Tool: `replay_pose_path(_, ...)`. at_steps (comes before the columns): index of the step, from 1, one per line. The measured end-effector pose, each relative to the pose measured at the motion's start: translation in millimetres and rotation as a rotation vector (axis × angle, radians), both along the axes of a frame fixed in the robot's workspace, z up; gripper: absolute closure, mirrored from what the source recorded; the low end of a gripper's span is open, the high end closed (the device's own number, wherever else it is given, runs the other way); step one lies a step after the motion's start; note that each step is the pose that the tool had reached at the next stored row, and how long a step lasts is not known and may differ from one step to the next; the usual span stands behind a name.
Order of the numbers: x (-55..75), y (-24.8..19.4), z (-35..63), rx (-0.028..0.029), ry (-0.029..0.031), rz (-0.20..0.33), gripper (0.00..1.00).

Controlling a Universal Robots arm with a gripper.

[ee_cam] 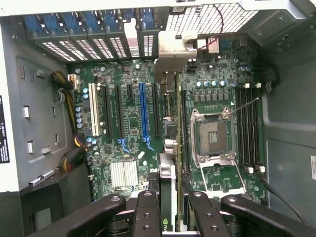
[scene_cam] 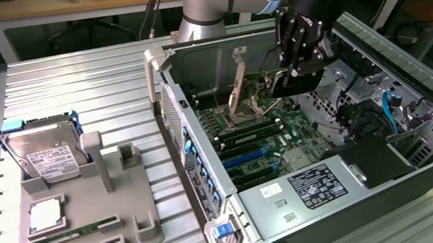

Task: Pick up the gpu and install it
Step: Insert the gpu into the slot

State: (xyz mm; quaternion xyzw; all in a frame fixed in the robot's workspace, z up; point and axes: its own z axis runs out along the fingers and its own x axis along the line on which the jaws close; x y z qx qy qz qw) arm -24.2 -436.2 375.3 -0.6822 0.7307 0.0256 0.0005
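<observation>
My gripper (scene_cam: 301,58) has reached down into the open computer case (scene_cam: 189,66) and is shut on the gpu (scene_cam: 292,86), a dark flat card hanging above the motherboard (scene_cam: 260,147). In the wrist view the gpu (ee_cam: 168,173) shows edge-on between the black fingers (ee_cam: 147,210) of the gripper (ee_cam: 170,212), with its silver end bracket (ee_cam: 175,47) toward the case's rear slot covers. The card hovers over the board between the blue expansion slot (ee_cam: 143,111) and the processor socket (ee_cam: 212,136), apart from the slots.
Outside the case, on the exterior view's left, a grey fixture tray (scene_cam: 117,211) carries a hard drive (scene_cam: 45,153), a processor (scene_cam: 45,215) and a RAM stick (scene_cam: 72,235). The power supply (scene_cam: 316,187), drive bays and cables (scene_cam: 391,109) crowd the case's near end.
</observation>
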Motion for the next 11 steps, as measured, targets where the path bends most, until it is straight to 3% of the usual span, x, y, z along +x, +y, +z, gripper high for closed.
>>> replay_pose_path(11,0.0,0.0,-5.7,-0.0001,0.0,0.0,0.73)
